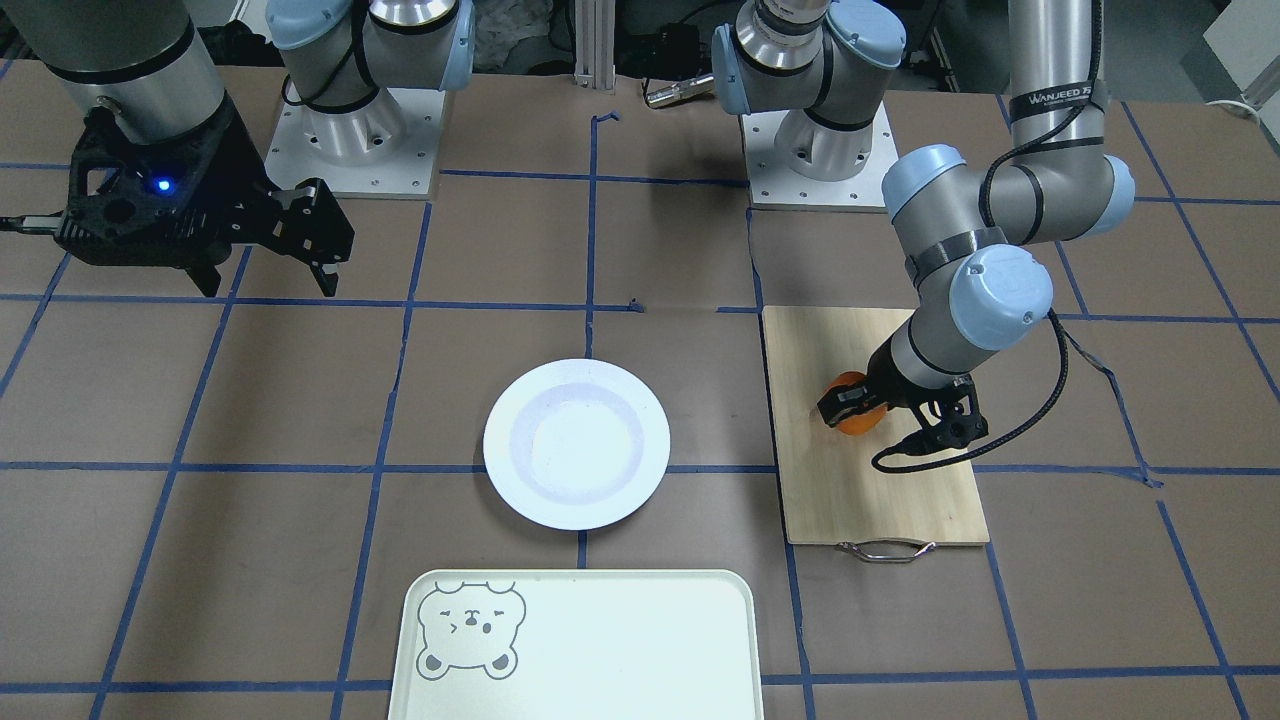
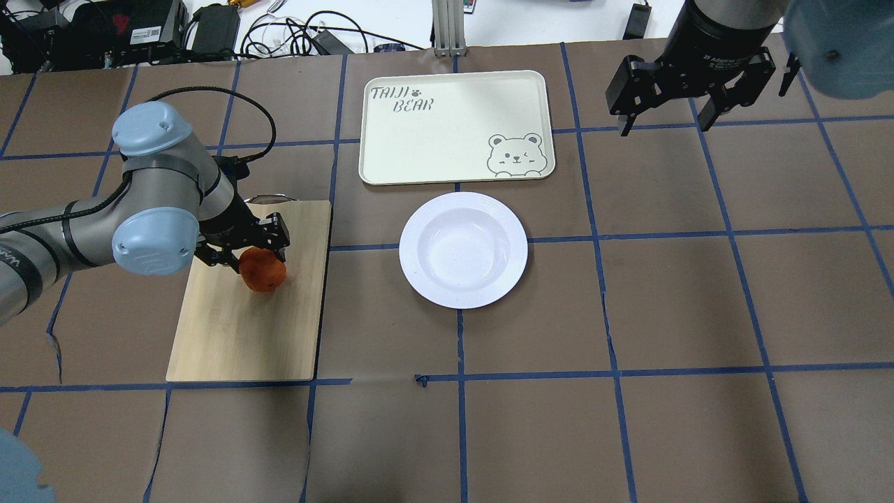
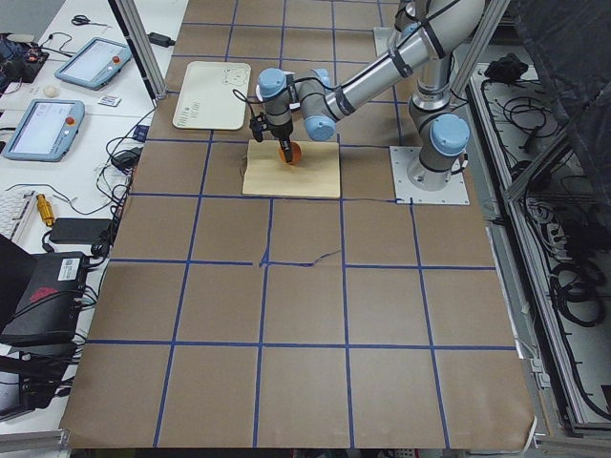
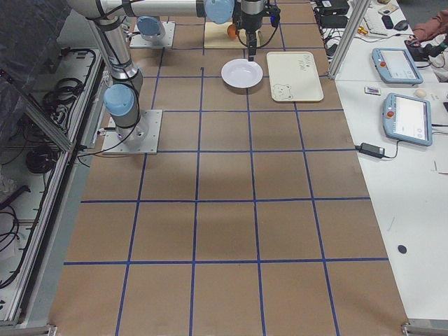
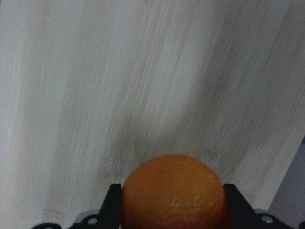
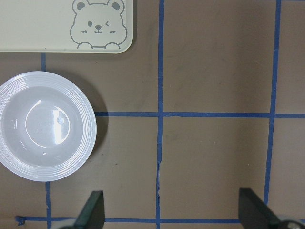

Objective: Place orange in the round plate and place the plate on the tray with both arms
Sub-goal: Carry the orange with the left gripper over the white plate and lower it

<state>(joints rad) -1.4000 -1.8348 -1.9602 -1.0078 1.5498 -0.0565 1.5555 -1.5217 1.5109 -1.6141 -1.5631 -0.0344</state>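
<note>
- Left gripper (image 1: 862,408): the jaws are closed around the orange (image 2: 263,271), one finger on each side of the fruit (the left wrist view shows both black fingers pressed against its skin).
- Orange location: it is over the middle of the bamboo cutting board (image 2: 244,328), on the robot's left side of the table. You cannot tell from these views whether it rests on the wood or hangs just above it.
- Right gripper (image 2: 663,122): the jaws stand wide apart and hold nothing. It hovers high over bare table on the robot's right, well apart from every task item.
- Key relation: the round plate (image 2: 413,249) lies to the robot's right of the held orange, across a strip of bare table and at nearly the same depth from the robot. Expect the carry to be mostly a sideways move toward the table's centre.
- Arm assignment: the left arm already has the fruit and is the nearer arm to the plate's left rim. The right arm is near only the plate's far right side.
- Axis note: the orange is round, so you need not align it. Aim for the plate's sunken centre, since a round fruit is likely to roll off the ridged rim.
- Tray (image 2: 454,133): it sits just beyond the plate, away from the robot, with a narrow gap between them. Its long side runs left to right (the bear face is at the corner nearest the plate). It is empty.
- Task status: both the placing of the orange and the two-arm plate transfer are not yet done.
</note>
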